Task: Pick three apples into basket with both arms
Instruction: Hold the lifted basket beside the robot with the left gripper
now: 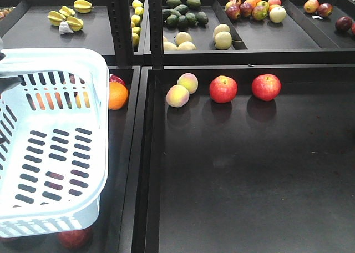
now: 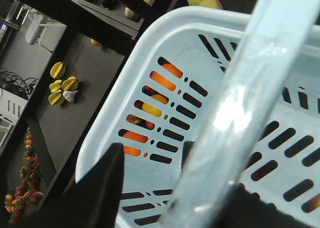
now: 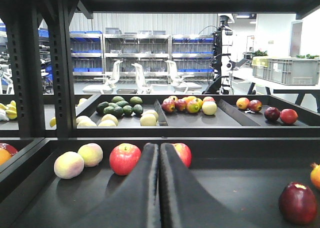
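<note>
1. None of the three apples is in the basket (image 1: 83, 59). Its slotted floor is bare, and the colours showing in the slots are fruit behind and beneath it.
2. The left apple (image 1: 223, 89) and the right apple (image 1: 266, 87) sit apart near the back wall of the black tray (image 1: 249, 181), with nothing touching them.
3. A darker maroon apple (image 3: 298, 203) lies further right on the tray floor and shows only in the right wrist view.
4. The right gripper (image 3: 159, 148) has its fingers pressed together on nothing. It is low over the tray, aimed between the two red apples, and partly hides the right one.
5. The basket hangs tilted at the left, and its handle (image 2: 235, 108) crosses the left gripper (image 2: 152, 150). I cannot tell whether those fingers clamp it.
6. By my reading, all three picks remain, and the right fingers must part before the first.
7. Two pale peach-like fruits (image 1: 177, 96) lie just left of the apples, and an orange (image 1: 117, 95) sits beside the basket. Neither belongs to the job.
</note>
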